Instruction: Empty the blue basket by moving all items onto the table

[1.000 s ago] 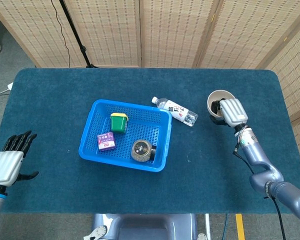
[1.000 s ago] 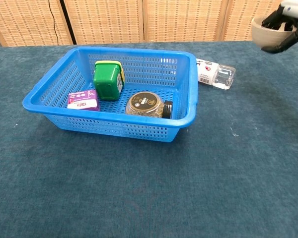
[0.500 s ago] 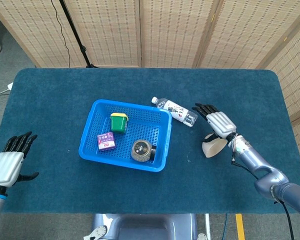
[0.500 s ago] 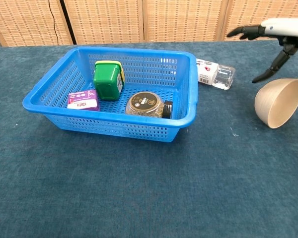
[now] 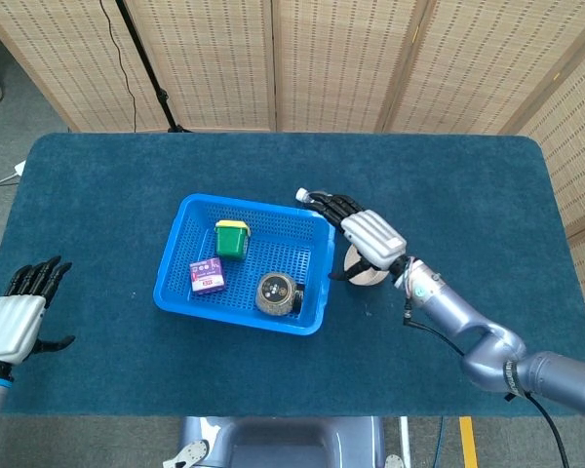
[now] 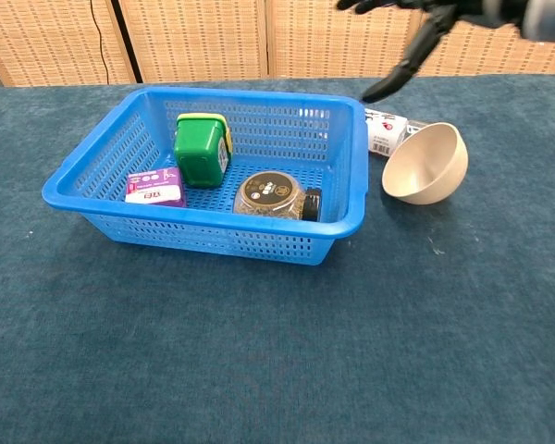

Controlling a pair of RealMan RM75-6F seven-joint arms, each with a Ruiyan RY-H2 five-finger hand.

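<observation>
Right hand (image 5: 372, 235) hovers just beside the blue perforated plastic basket (image 6: 347, 120), fingers spread wide, holding nothing; left hand (image 5: 15, 317) also splayed & empty, well apart from basket. Basket on the dark blue table (image 5: 107, 185) w/ green lidded box (image 6: 201, 148), purple carton (image 6: 154, 187) & round jar (image 6: 273, 195) inside; tan bowl (image 6: 429, 166) tilted just beside it.

Woven folding screens (image 5: 341, 58) stand behind the blue-carpeted table (image 5: 107, 175) (grey floor at left), evenly lit

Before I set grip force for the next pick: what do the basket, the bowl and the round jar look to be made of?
Blue basket: likely moulded plastic, glossy, with perforated walls. Bowl: matte beige, smooth; plastic, wood or ceramic, unclear. Round jar: seemingly clear plastic or glass with a dark lid; contents show through.
</observation>
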